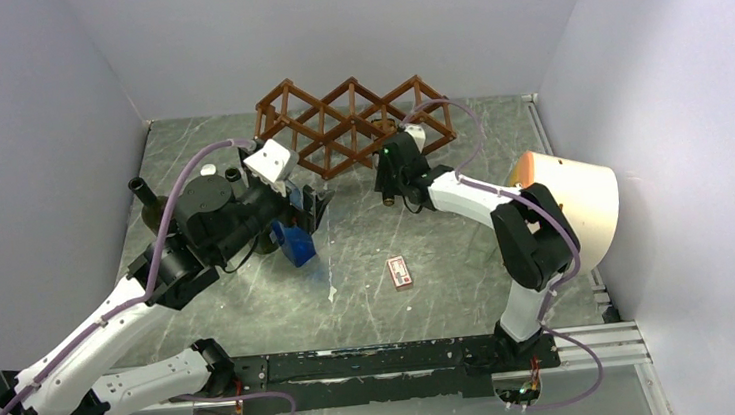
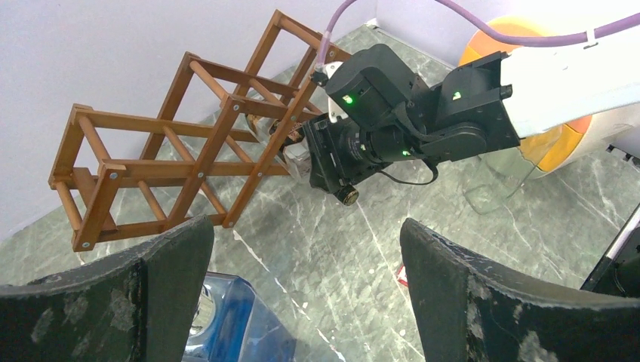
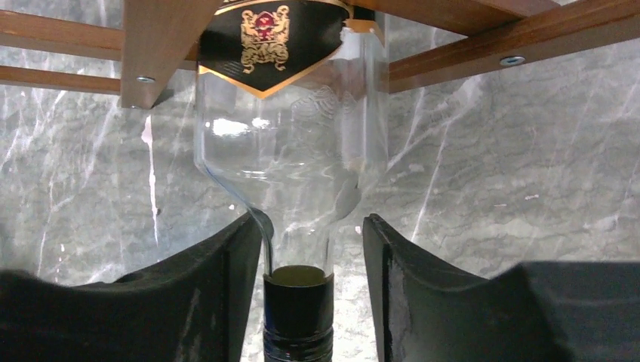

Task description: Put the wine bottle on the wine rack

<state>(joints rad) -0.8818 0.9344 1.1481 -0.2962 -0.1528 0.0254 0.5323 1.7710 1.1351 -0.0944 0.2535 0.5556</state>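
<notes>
The wine bottle (image 3: pixel 290 151) is clear glass with a black and gold label and a dark cap. Its body lies inside a cell of the reddish-brown wooden wine rack (image 1: pixel 336 120), and its neck points out toward my right wrist. My right gripper (image 3: pixel 309 220) straddles the neck. One finger touches the glass and a gap shows beside the other, so the jaws are open. In the left wrist view the rack (image 2: pixel 189 143) stands against the back wall, with the right gripper at its front. My left gripper (image 2: pixel 303 226) hangs open over the table, holding nothing.
A blue translucent object (image 1: pixel 295 244) sits under my left gripper. A small red and white box (image 1: pixel 400 272) lies mid-table. An orange and white dome (image 1: pixel 574 199) stands at the right wall. Dark bottles (image 1: pixel 147 202) stand at the left. Walls enclose three sides.
</notes>
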